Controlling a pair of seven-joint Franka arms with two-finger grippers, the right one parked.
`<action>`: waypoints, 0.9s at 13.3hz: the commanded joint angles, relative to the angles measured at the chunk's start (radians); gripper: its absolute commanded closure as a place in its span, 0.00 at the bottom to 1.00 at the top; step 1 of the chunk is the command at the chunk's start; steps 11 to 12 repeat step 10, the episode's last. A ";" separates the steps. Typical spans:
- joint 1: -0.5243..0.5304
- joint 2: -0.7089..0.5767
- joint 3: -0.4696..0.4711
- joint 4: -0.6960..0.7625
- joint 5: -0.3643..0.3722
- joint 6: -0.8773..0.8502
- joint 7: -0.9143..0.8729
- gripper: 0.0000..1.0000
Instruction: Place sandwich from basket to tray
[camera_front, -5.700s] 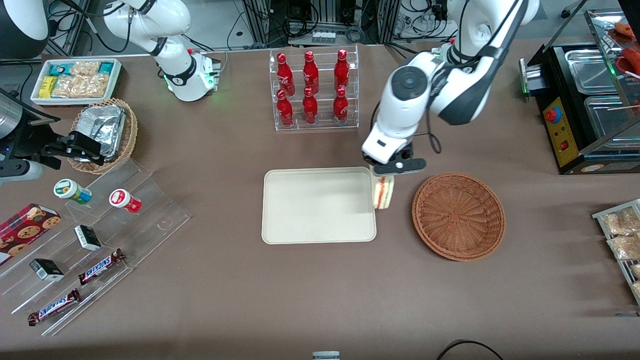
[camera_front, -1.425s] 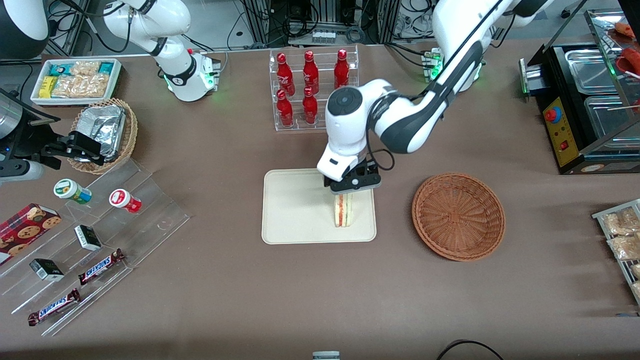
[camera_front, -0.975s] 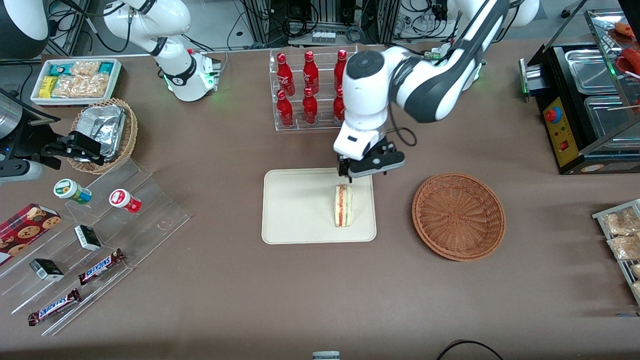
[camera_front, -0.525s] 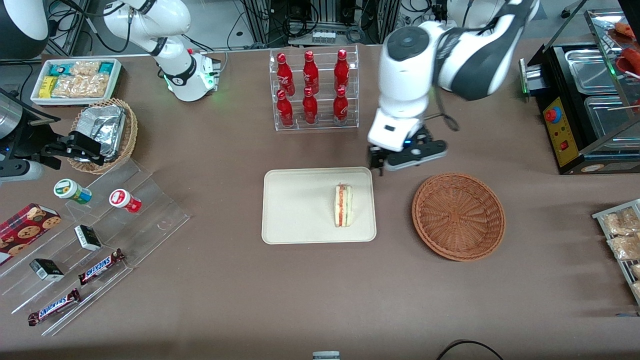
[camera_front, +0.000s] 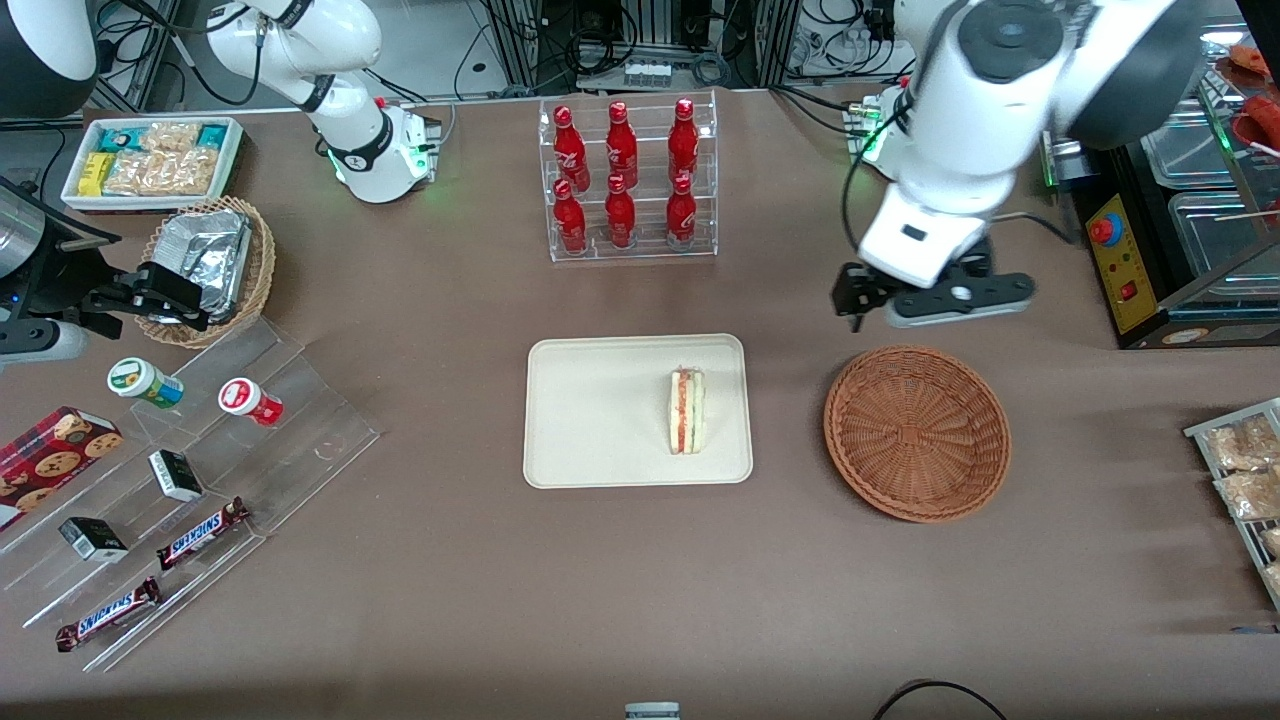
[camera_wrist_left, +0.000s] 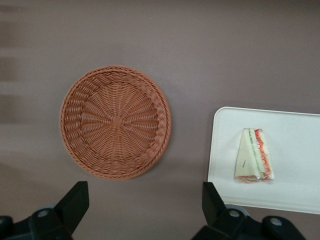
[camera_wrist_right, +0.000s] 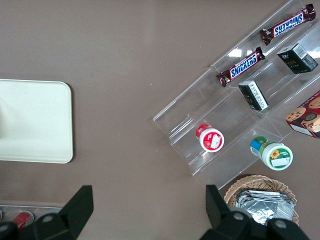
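Cream-coloured and flat, the tray (camera_front: 600, 440) sits on the brown bench (camera_front: 450, 580) with the sandwich (camera_front: 686, 411) standing on edge inside it, close to the rim nearest the basket (camera_front: 917, 432). The wrist view shows the wedge's red and green filling layers (camera_wrist_left: 255, 162). Reddish-brown wicker, the basket lies beside the tray toward the working arm's end and holds nothing. The claw (camera_front: 868, 300) hangs in the air above the bench, farther from the front camera than the basket, its fingers (camera_wrist_left: 75, 202) spread wide and holding nothing. 6 red bottles (camera_front: 620, 175) stand in a clear rack.
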 joint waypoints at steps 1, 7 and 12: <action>0.030 -0.012 0.049 0.064 -0.078 -0.074 0.137 0.00; 0.105 -0.007 0.104 0.166 -0.125 -0.237 0.320 0.00; 0.154 -0.009 0.105 0.198 -0.123 -0.324 0.351 0.00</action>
